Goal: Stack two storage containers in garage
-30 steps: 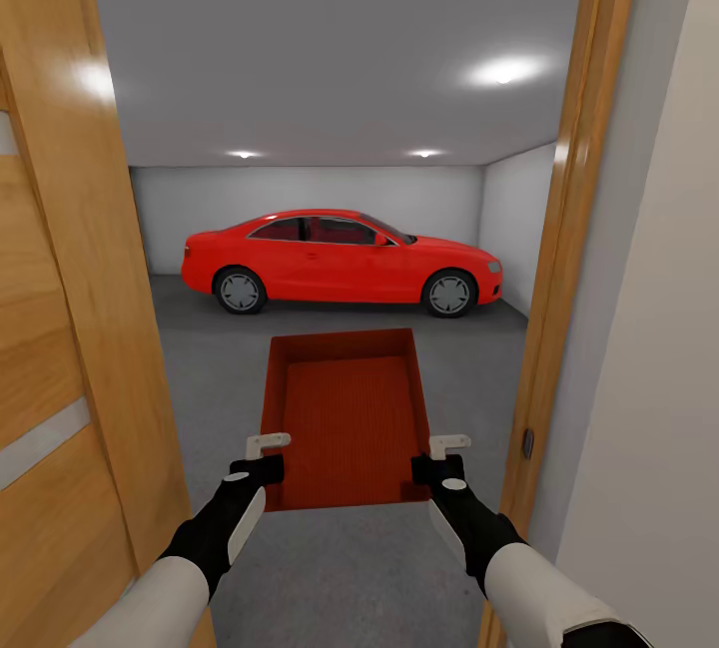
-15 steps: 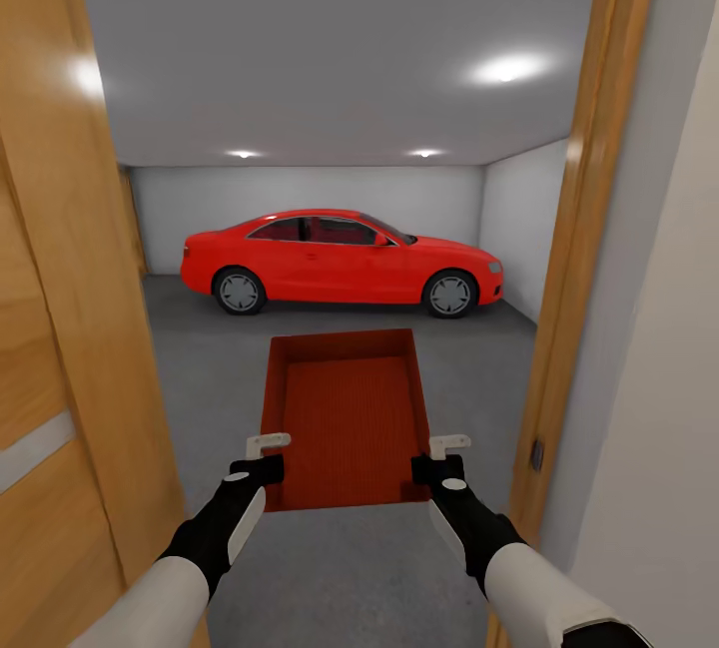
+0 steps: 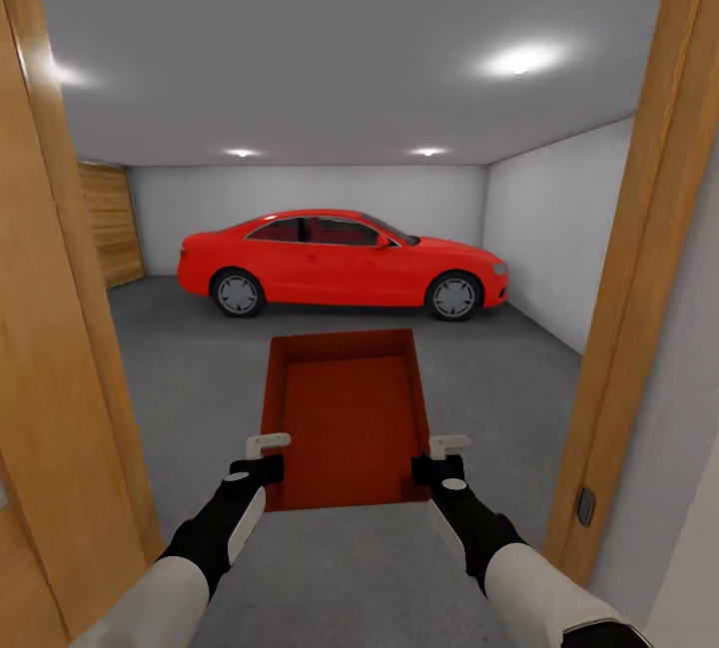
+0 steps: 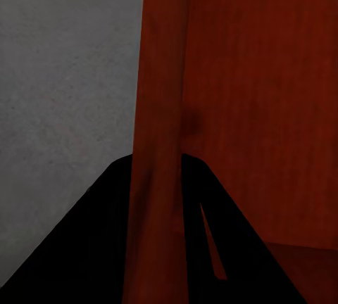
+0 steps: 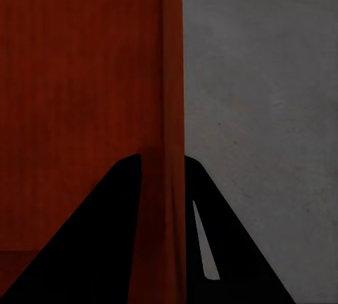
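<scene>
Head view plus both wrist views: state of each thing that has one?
storage container: empty, held level over the floor, carried by both long walls
left gripper: shut on the container's left wall
right gripper: shut on the container's right wall
red car: parked side-on at the far wall, doors shut
ceiling lights: on
garage floor: dark grey
</scene>
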